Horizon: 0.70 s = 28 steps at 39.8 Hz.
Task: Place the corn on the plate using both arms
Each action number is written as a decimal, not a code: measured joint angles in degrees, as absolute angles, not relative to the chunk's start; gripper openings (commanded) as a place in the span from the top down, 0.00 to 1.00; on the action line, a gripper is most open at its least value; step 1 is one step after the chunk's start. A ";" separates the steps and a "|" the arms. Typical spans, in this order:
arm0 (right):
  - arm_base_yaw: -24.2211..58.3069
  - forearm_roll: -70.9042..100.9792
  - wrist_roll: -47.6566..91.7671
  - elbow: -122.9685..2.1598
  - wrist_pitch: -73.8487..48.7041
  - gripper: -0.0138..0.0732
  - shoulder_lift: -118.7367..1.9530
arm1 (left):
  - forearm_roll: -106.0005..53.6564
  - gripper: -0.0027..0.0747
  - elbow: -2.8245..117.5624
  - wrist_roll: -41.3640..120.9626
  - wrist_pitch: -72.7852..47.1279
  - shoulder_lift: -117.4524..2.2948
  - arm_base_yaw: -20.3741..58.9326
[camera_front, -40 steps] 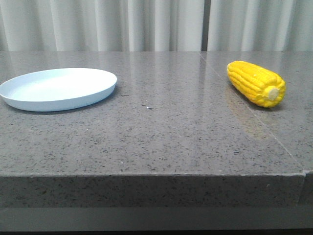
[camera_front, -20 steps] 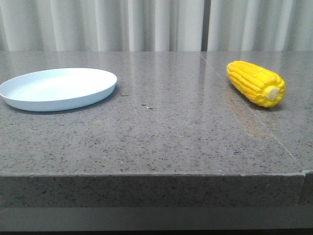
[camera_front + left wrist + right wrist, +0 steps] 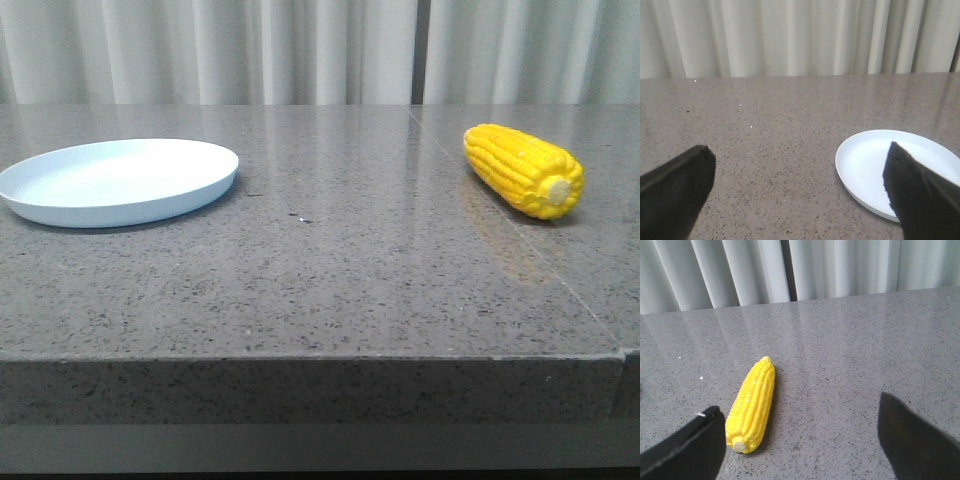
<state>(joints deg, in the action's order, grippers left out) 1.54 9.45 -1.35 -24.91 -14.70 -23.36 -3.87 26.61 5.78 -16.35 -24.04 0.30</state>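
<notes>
plate point(image 3: 120, 182): bare, bench point(image 3: 330, 270) left | corn point(image 3: 523, 170): glossy yellow, lying far right | left end effector point(image 3: 797, 170): released | right end effector point(image 3: 800, 427): released

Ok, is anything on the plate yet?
No. The plate shows bare in the front view; the left hand's finger covers part of it in the wrist view. The corn lies apart on the table.

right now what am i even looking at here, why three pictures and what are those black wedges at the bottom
It is a two-armed robot at a grey stone table. The front view looks forward over the table: a pale plate on the left, a yellow toy corn on the right, lying apart. The other two pictures come from cameras on each wrist. The black wedges are gripper fingers: the left gripper near the plate, the right gripper near the corn. Both are open and hold nothing.
</notes>
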 measured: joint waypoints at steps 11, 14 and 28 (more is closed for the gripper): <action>1.54 9.45 -1.35 -24.91 -14.70 0.11 -23.36 | -4.66 0.12 39.58 5.78 -28.38 -45.07 0.30; 1.54 9.45 -1.35 -24.91 -14.70 0.11 -23.36 | -5.92 0.12 45.29 5.78 -33.35 -52.72 0.42; 1.54 9.45 -1.35 -24.91 -14.70 0.11 -23.36 | -7.42 0.13 72.24 5.78 -57.35 -83.11 4.76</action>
